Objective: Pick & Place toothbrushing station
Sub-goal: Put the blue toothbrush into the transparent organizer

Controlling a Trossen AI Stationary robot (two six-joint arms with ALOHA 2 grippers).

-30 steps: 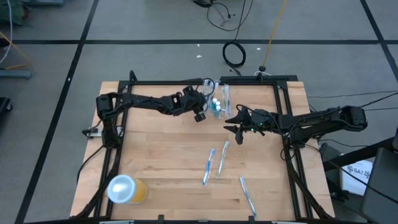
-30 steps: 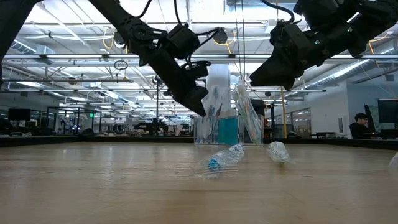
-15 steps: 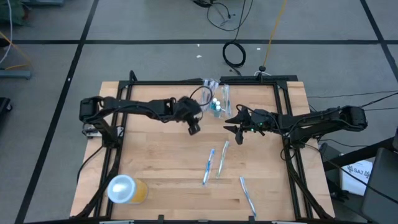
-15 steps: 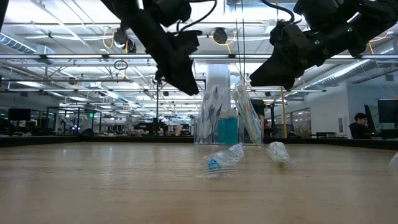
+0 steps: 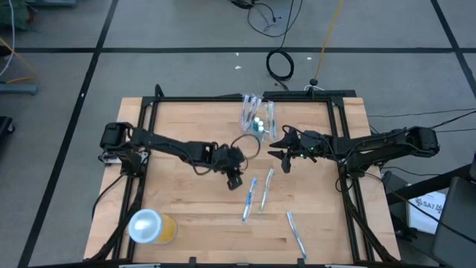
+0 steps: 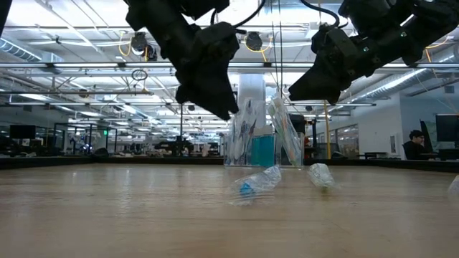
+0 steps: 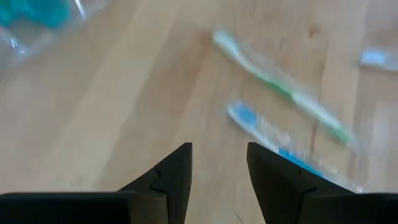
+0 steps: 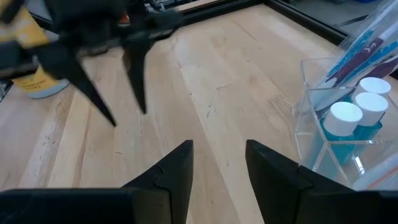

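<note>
On the wooden table three wrapped toothbrushes lie loose: one blue toothbrush, a pale-green toothbrush just beside it, and a third toothbrush nearer the front edge. One clear holder stands at the far side with more toothbrushes in it (too bunched to count). Three teal tubes with white caps sit inside it. One orange-yellow cup with a white lid makes up the rest.

Both claws apart, empty.
</note>
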